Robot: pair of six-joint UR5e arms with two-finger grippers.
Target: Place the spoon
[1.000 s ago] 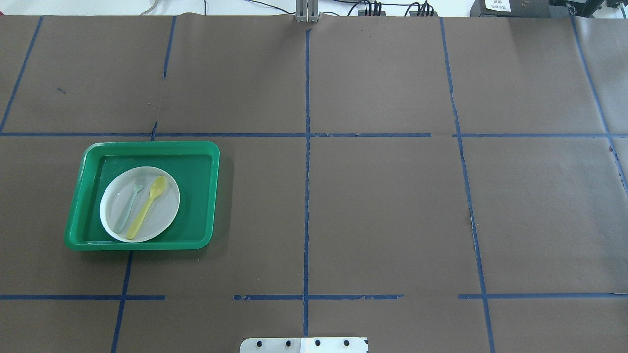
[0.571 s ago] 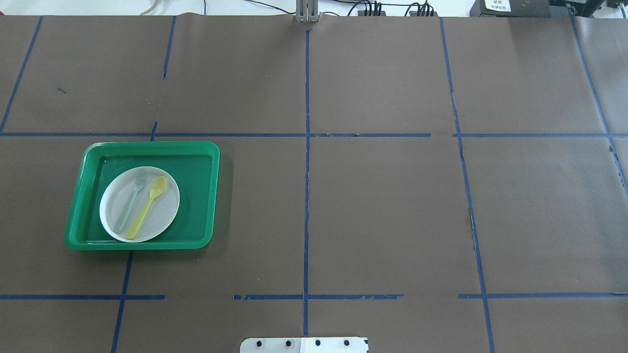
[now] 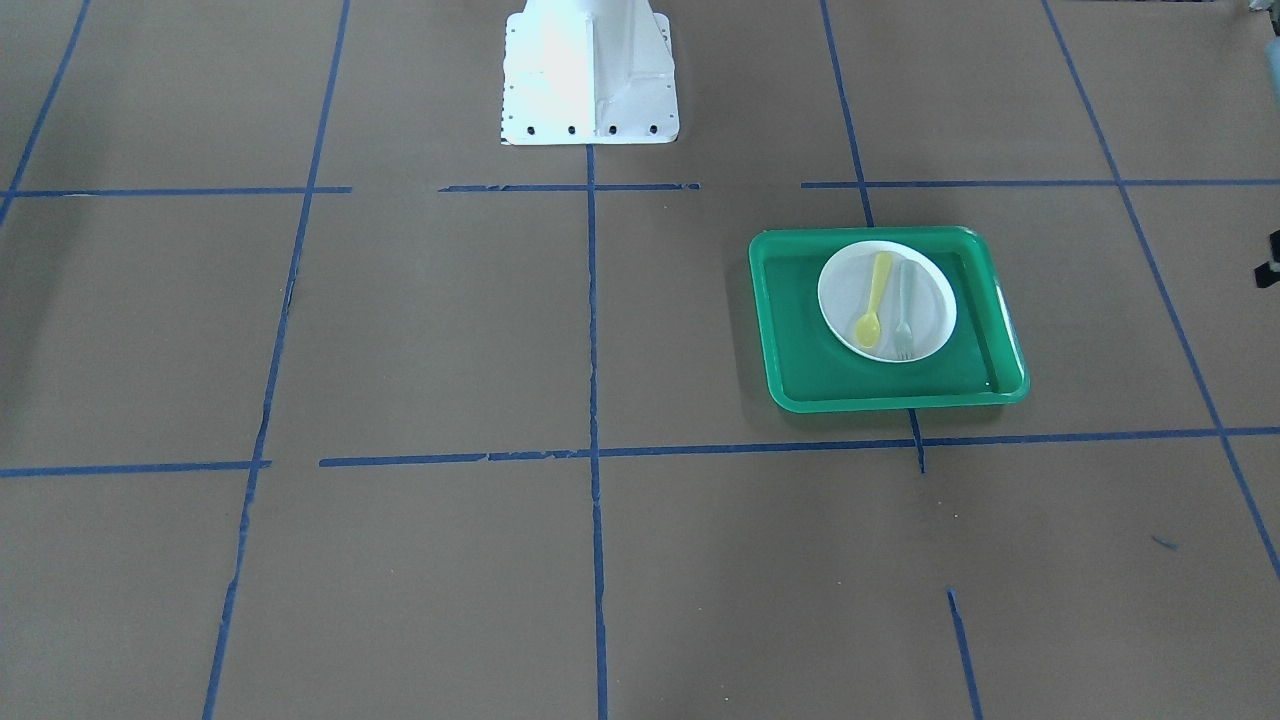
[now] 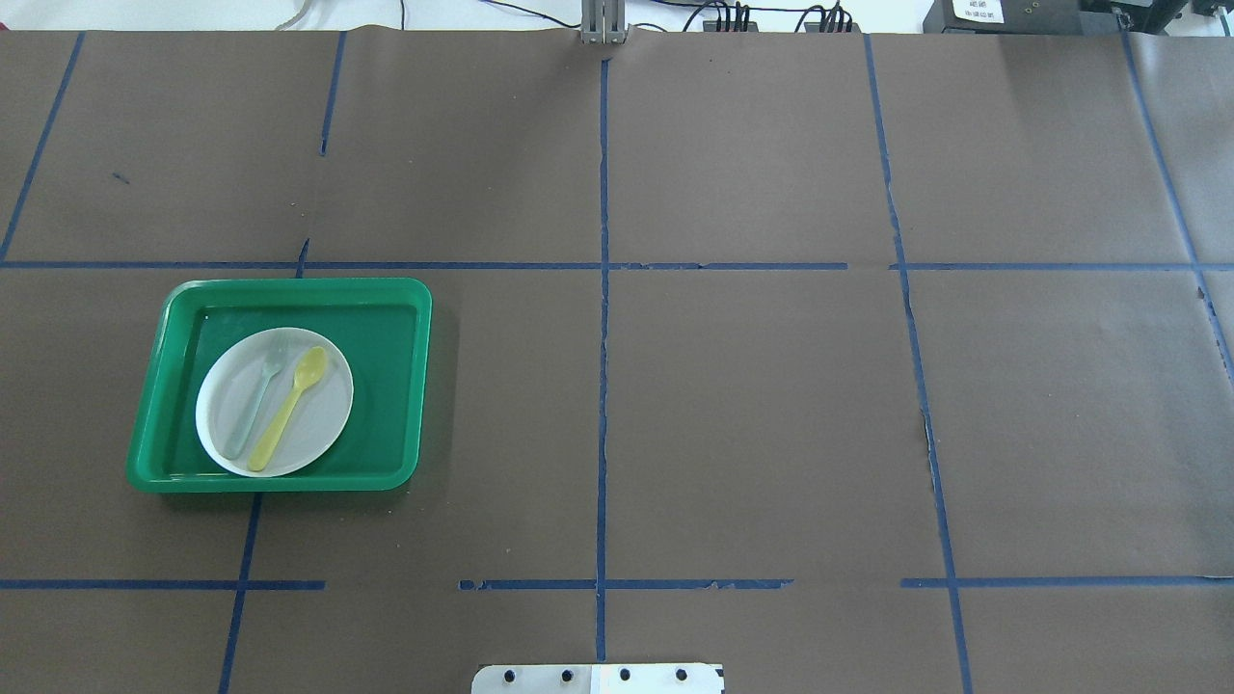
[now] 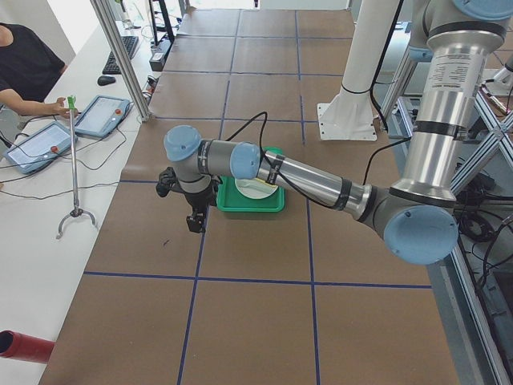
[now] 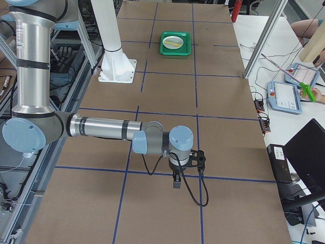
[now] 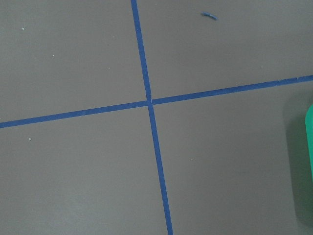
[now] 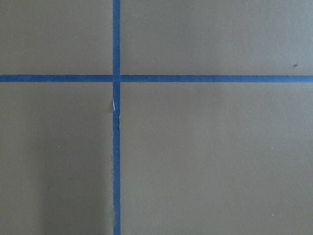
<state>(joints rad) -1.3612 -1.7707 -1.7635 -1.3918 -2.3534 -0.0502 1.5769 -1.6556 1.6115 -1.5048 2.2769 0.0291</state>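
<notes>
The yellow spoon (image 4: 289, 405) lies on a white plate (image 4: 323, 419) beside a pale grey-green fork (image 4: 258, 393), bowl toward the far side. The plate sits in a green tray (image 4: 386, 386) on the table's left half. The front-facing view shows the spoon (image 3: 874, 300), fork (image 3: 905, 310), plate (image 3: 840, 290) and tray (image 3: 880, 385) too. My left gripper (image 5: 192, 220) hangs over the table beyond the tray's outer side, empty-looking; I cannot tell if it is open. My right gripper (image 6: 175, 180) hangs far off at the table's right end; its state cannot be told.
The table is covered in brown paper with blue tape lines (image 4: 603, 386). The robot's white base (image 3: 590, 70) stands at the near edge. The left wrist view shows only the tray's rim (image 7: 309, 147) at its right edge. An operator sits at the side bench.
</notes>
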